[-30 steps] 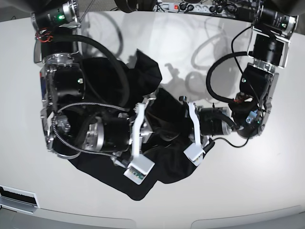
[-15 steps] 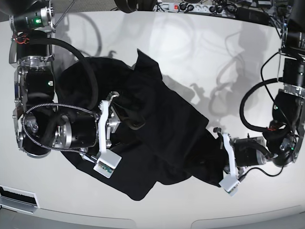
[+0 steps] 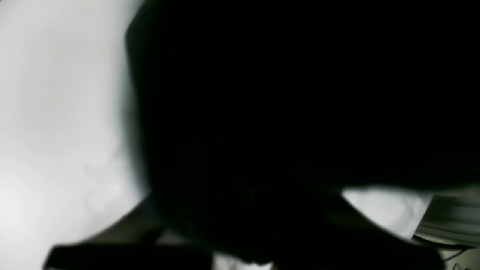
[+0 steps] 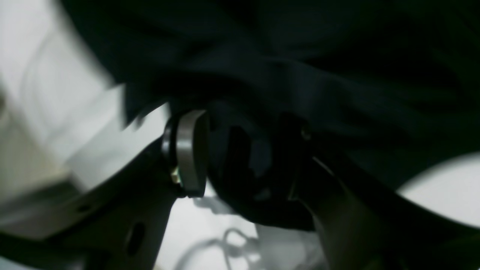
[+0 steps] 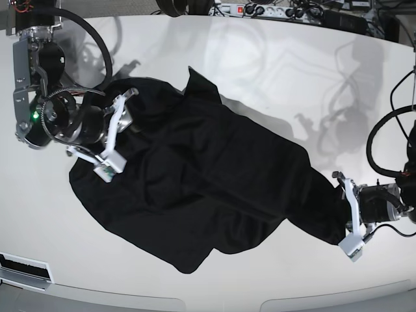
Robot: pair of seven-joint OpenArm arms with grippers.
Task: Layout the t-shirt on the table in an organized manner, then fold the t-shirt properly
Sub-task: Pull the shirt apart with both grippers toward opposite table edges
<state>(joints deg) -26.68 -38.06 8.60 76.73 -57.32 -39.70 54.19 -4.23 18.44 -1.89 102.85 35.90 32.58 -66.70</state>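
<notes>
The black t-shirt (image 5: 214,188) lies on the white table (image 5: 279,65), stretched in a long diagonal from upper left to lower right, with wrinkles and a loose flap at the front. My right gripper (image 5: 129,127), on the base view's left, is part open over the shirt's left end. In the right wrist view, fabric (image 4: 300,67) lies below the open gripper (image 4: 243,157) fingers. My left gripper (image 5: 337,207), on the base view's right, is shut on the shirt's right end. The left wrist view is blurred and mostly filled by dark fabric (image 3: 285,112).
A power strip and cables (image 5: 260,9) lie along the table's back edge. A grey panel (image 5: 25,269) sits at the front left corner. Both arm bodies stand at the far left (image 5: 39,97) and far right (image 5: 400,195) of the table.
Both grippers have moved apart, the right one towards the base view's left and the left one towards its right. The shirt went from a bunched heap to a stretched diagonal.
</notes>
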